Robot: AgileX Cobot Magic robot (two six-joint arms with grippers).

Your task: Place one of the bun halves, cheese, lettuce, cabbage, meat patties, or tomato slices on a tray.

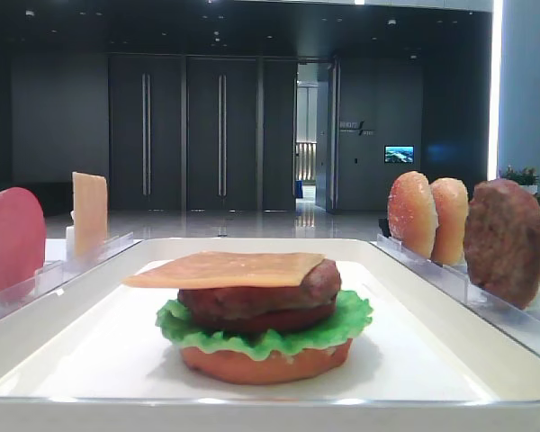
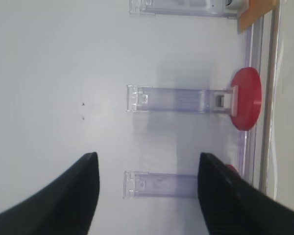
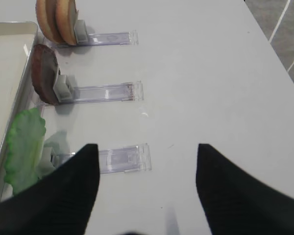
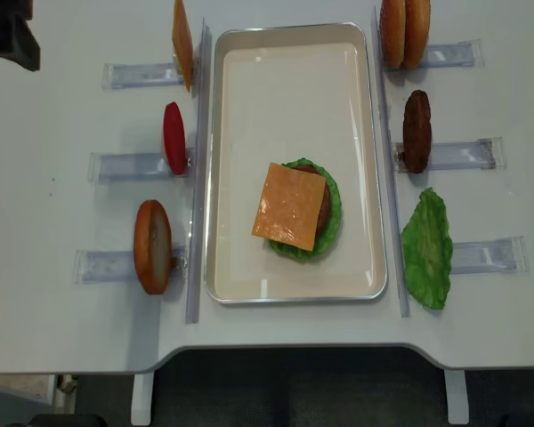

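Observation:
The white tray [image 4: 240, 178] holds a stack: bun half [image 1: 265, 362], lettuce [image 1: 346, 317], meat patty [image 1: 261, 295] and a cheese slice [image 4: 289, 205] on top. Standing in clear racks left of the tray are another cheese slice [image 4: 182, 43], a tomato slice [image 4: 173, 138] and a bun half [image 4: 151, 246]. To its right are two bun halves [image 4: 404, 33], a patty [image 4: 416, 131] and a lettuce leaf [image 4: 427, 249]. My left gripper [image 2: 147, 156] hangs open and empty over a rack [image 2: 157, 184], left of the tomato slice [image 2: 246, 98]. My right gripper [image 3: 146, 147] is open and empty, beside the lettuce [image 3: 23, 147].
Clear plastic racks [image 4: 481, 153] stick out sideways from both long sides of the tray. A dark block [image 4: 7, 36] sits at the top left corner of the overhead view. The table's front edge [image 4: 276, 349] runs just below the tray.

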